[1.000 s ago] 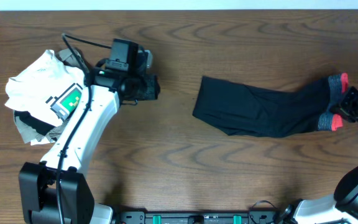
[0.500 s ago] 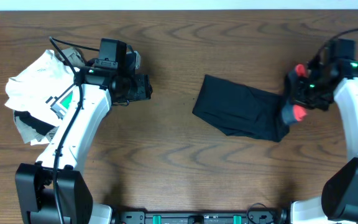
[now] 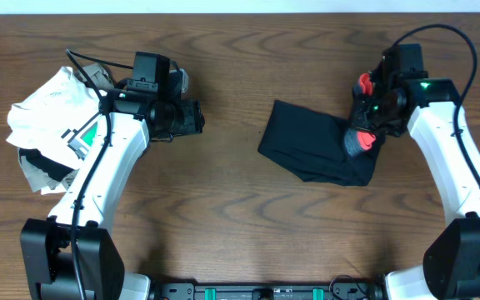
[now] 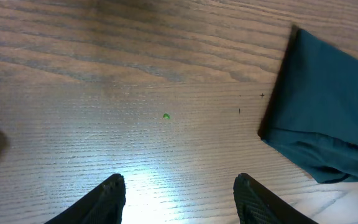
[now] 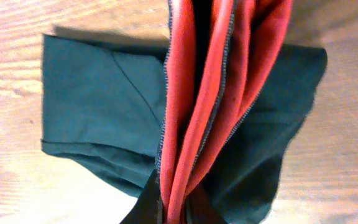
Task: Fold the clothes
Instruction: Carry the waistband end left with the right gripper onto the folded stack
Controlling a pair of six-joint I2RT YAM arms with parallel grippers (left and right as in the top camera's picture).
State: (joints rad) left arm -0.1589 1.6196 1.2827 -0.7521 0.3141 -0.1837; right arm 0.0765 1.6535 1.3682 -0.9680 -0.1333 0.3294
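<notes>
The clothes, black pants [image 3: 307, 148], lie at the table's centre-right, doubled over at their right end. Their grey waistband [image 3: 358, 140], edged in coral red, hangs lifted above the black fabric. My right gripper [image 3: 368, 112] is shut on that waistband. In the right wrist view the red folds [image 5: 222, 93] are pinched between my fingers [image 5: 178, 202], with the dark legs [image 5: 98, 99] spread below. My left gripper [image 3: 193, 117] hovers over bare wood left of the pants, open and holding nothing. In the left wrist view it [image 4: 182, 194] is empty, and the pants' edge [image 4: 328, 112] shows at the right.
A white T-shirt with a green-and-blue graphic [image 3: 52, 108] is heaped at the far left over an olive-khaki garment [image 3: 33, 173]. Bare wood [image 3: 232, 200] lies between my left arm and the pants. The table's far edge [image 3: 240, 13] runs along the top.
My right gripper has carried the waistband from the far right leftward over the pants, doubling them. My left gripper has opened wider and shifted slightly left.
</notes>
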